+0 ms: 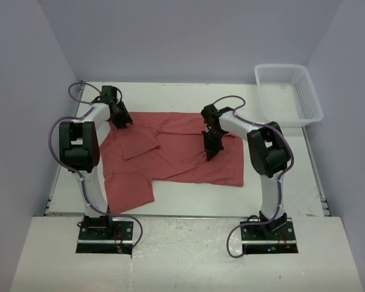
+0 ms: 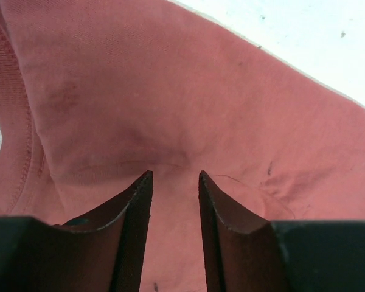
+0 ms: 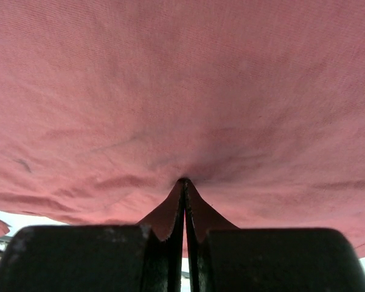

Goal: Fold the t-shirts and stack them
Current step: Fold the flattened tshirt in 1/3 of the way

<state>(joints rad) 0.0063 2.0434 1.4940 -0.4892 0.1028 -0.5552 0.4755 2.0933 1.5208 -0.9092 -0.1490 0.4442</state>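
Left gripper stands partly open just over the plain red t-shirt, holding nothing; right gripper is closed, pinching a pucker of its cloth.

T-shirt showing as thin, soft, matt cloth, table looking smooth and matt, basket at its far right corner showing slightly glossy plastic mesh
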